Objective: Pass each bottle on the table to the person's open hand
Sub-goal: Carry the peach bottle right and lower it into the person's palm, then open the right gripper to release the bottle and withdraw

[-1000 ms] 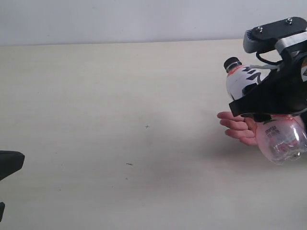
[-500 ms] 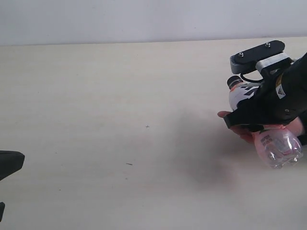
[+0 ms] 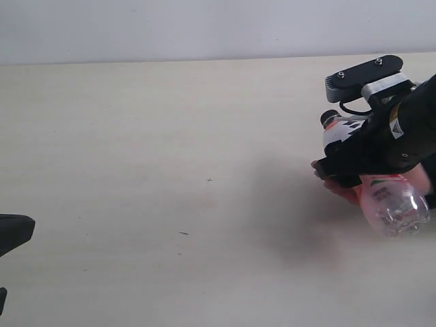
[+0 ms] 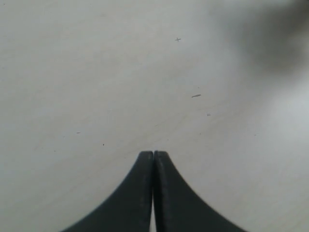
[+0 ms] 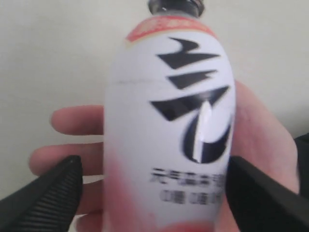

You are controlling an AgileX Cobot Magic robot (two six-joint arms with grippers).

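The pink bottle (image 5: 169, 121) has barely shifted, lying on the person's hand (image 5: 263, 150) above the table (image 3: 170, 136). Only the right wrist view shows the right gripper (image 5: 154, 174) spread wider than it; left gripper (image 4: 153, 159) closed, empty

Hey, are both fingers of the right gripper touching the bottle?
Apart on one side: the right wrist view shows the hand through a clear gap between one finger and the bottle. The other finger's contact is unclear.

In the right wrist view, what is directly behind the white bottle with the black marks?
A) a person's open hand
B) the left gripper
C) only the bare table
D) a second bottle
A: the bottle lies across the palm and spread fingers of the person's hand.
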